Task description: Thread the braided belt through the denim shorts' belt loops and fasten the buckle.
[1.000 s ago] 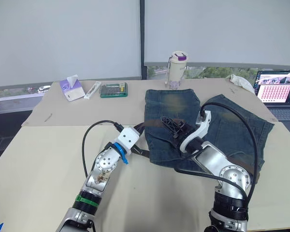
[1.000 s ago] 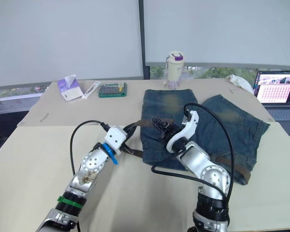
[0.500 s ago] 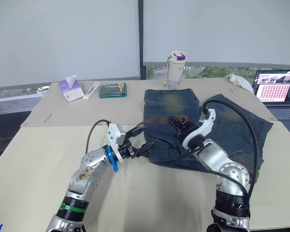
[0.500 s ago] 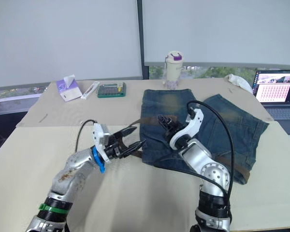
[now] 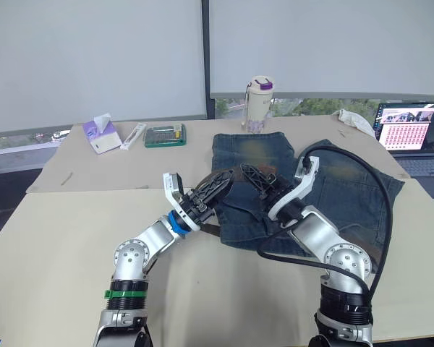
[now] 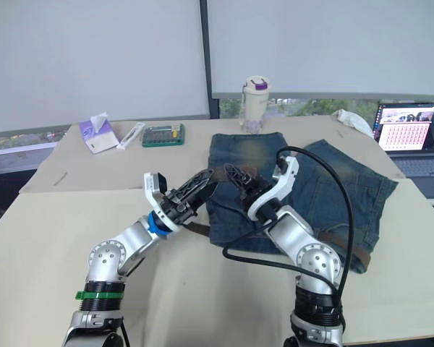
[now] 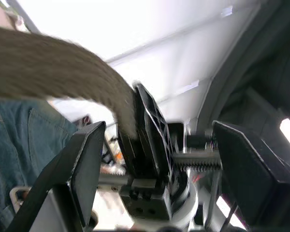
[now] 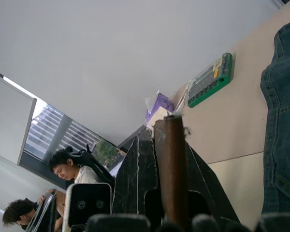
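Shorts (image 5: 289, 181) spread flat on the tabletop (image 5: 50, 238), legs pointing toward the far edge, waistband nearest the robot. Belt (image 5: 228, 176) raised above the shorts' left leg, arching between the two tools; another stretch of brown strap lying along the waistband toward the shorts' right side (image 5: 362, 238), a short piece trailing off the left edge of the shorts onto the tabletop (image 5: 211, 228). Buckle and loops too small or hidden to make out.

Right tool (image 5: 254, 176) lifted above the shorts' left leg, clenched on the belt: in the right wrist view, brown strap end (image 8: 170, 159) pinched upright between the black fingers (image 8: 135, 179).

Left tool (image 5: 211, 189) just left of the shorts' left leg, aimed at the right tool, tips near it. Fingers (image 7: 84, 169) spread apart in the left wrist view, nothing gripped, belt (image 7: 48, 65) curving past above them to the right tool (image 7: 150, 130) straight ahead.

Beyond the shorts, at the far edge: bottle (image 5: 258, 103) with purple lid. Left of the shorts: green box (image 5: 163, 134), white tube (image 5: 135, 135), tissue pack (image 5: 100, 134). Right of the shorts: laptop (image 5: 412, 137), white cloth (image 5: 356, 119).
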`<control>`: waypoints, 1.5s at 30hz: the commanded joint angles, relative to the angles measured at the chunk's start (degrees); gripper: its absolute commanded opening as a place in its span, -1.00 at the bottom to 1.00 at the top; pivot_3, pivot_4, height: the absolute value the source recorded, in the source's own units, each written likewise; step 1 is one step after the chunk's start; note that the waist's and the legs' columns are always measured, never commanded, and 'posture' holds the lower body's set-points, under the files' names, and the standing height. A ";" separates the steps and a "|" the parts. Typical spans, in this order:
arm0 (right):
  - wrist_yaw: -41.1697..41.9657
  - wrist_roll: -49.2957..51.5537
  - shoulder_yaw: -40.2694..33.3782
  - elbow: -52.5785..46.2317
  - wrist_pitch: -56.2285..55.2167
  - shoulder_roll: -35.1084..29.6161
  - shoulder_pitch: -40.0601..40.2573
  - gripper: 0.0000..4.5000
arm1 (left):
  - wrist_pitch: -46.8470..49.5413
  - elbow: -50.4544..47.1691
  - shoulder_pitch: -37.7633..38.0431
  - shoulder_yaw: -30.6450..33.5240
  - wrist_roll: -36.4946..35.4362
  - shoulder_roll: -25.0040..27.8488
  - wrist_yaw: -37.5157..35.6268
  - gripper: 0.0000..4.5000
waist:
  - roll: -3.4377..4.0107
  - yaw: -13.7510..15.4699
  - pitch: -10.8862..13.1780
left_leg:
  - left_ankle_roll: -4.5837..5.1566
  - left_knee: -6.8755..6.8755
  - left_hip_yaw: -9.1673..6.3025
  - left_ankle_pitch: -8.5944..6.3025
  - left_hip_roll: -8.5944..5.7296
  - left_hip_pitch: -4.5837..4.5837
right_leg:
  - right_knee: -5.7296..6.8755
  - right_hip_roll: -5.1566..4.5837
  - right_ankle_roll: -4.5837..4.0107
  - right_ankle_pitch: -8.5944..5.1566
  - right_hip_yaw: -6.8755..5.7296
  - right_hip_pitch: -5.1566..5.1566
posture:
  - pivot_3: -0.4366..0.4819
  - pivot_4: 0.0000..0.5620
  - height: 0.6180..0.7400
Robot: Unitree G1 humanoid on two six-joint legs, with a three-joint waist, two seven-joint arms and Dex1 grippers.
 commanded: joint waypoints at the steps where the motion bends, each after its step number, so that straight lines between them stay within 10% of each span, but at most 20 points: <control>1: 0.34 2.47 0.44 -3.56 -1.45 0.62 0.08 -1.00 | 1.81 -0.20 -1.04 0.74 -1.14 -0.74 0.79 0.67 | 0.00 0.01 0.00 | 0.00 0.00 0.00 0.00 -0.05 0.00 | 0.00 0.00 0.00 0.00 0.00 0.00 | -0.05 -0.47 1.00; 11: 0.57 2.40 2.70 -4.38 -1.33 -0.33 1.35 -1.00 | 1.11 0.78 -4.74 3.84 -1.91 -3.82 3.88 0.67 | 0.00 0.34 0.00 | -0.15 0.00 -0.01 0.08 -0.06 -0.02 | -0.02 -0.03 -0.01 0.00 0.01 0.00 | -0.05 -0.47 1.00; 23: -0.09 2.58 2.67 -3.93 -1.82 -0.54 1.56 -1.00 | 2.40 0.08 -3.90 5.39 -1.73 -4.70 4.42 -0.99 | 0.00 0.79 0.00 | -0.17 0.00 -0.01 0.09 -0.07 -0.02 | -0.03 -0.03 -0.01 0.00 0.02 0.00 | -0.05 -0.47 1.00; 28: 0.71 2.79 2.85 -4.26 -1.72 -0.96 1.55 -1.00 | 2.48 0.08 -3.90 5.80 -1.88 -5.29 5.04 -0.99 | 0.00 0.92 0.00 | -0.18 0.00 -0.01 0.10 -0.07 -0.02 | -0.03 -0.03 -0.01 0.00 0.01 0.00 | -0.05 -0.47 1.00; 39: 11.15 3.87 -5.45 -11.19 -5.91 -12.21 8.51 0.75 | 4.09 0.02 -3.40 3.75 2.64 -2.64 4.34 -1.00 | -0.01 1.40 0.01 | -0.18 -0.01 -0.02 0.10 -0.16 -0.05 | -0.09 -0.04 0.00 -0.01 -0.01 0.06 | -0.05 -0.47 1.00; 45: 29.52 -17.33 -1.67 -14.75 -10.22 -33.95 25.13 0.75 | 6.97 -1.10 -2.03 -1.37 11.03 0.71 6.49 -1.00 | -0.05 1.29 0.03 | -0.18 -0.01 0.12 0.10 -0.19 -0.03 | -0.16 0.00 0.40 -0.26 0.01 0.14 | -0.05 -0.47 1.00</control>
